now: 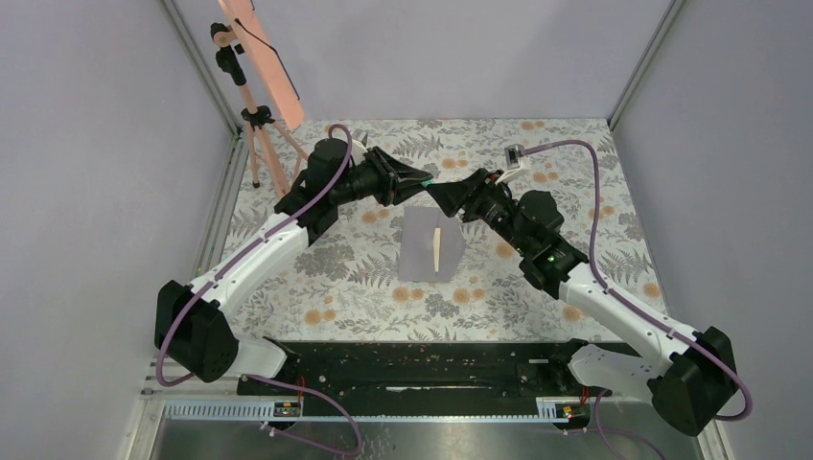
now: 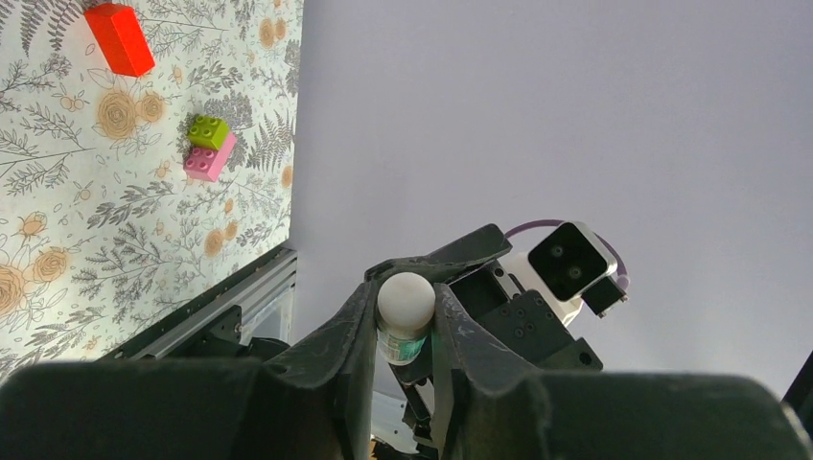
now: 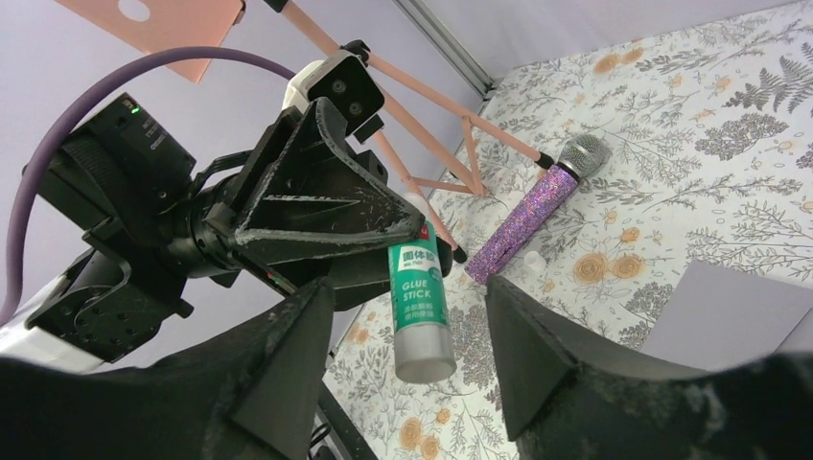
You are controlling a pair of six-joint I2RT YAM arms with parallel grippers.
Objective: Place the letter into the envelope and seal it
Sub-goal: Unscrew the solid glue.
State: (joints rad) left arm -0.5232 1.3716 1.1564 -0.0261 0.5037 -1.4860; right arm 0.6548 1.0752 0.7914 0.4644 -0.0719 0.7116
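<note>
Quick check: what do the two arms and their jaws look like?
The left arm and right arm match: white shells on the long links, black joints and bases, a purple cable along each. Jaws are black, wedge-shaped, scuffed pale at edges.

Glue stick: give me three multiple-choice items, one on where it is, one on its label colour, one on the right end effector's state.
1. Where is the glue stick? A lying loose; B held by the left end effector; C held by the right one.
2. Its label colour? A green; B red; C blue.
3. The right end effector? A shut on the stick; B open around it; C out of view.
Answers: B, the left jaws pinch it in the air. A, the label is green with white print. B, gaps show on both sides of the stick.
</note>
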